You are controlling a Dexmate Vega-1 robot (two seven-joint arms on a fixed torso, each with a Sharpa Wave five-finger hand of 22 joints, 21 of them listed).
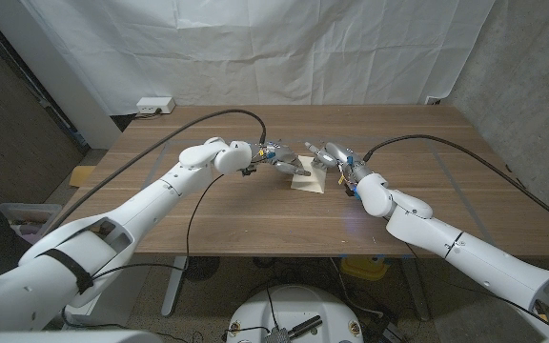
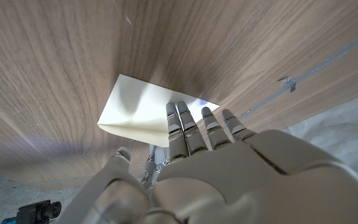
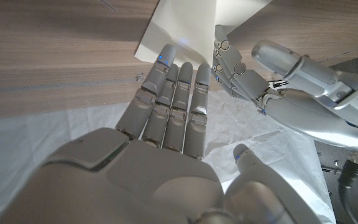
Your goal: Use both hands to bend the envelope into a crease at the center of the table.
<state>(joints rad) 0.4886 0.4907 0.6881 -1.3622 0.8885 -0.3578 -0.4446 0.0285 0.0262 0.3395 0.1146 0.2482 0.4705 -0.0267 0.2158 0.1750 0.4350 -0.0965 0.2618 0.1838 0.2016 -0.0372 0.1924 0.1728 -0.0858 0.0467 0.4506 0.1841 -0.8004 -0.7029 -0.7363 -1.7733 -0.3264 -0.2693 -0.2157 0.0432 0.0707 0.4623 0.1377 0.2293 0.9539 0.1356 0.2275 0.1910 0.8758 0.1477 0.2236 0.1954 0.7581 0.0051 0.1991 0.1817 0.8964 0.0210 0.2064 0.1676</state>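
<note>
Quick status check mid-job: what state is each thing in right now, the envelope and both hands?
envelope: on the table near its middle, part lifted off the wood, a fold line showing in the left wrist view.
left hand: at the envelope's left side, fingers straight and touching the paper.
right hand: at the envelope's right side, fingers straight and together, tips at the paper's edge.
table: wooden, bearing the envelope.

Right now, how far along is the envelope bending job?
Underway. Done: both hands have reached the cream envelope near the middle of the wooden table, and a diagonal bend already shows across it in the left wrist view. In hand: the left hand and right hand have fingers on it from opposite sides. Left: pressing the bend into a firm crease and letting go.
</note>
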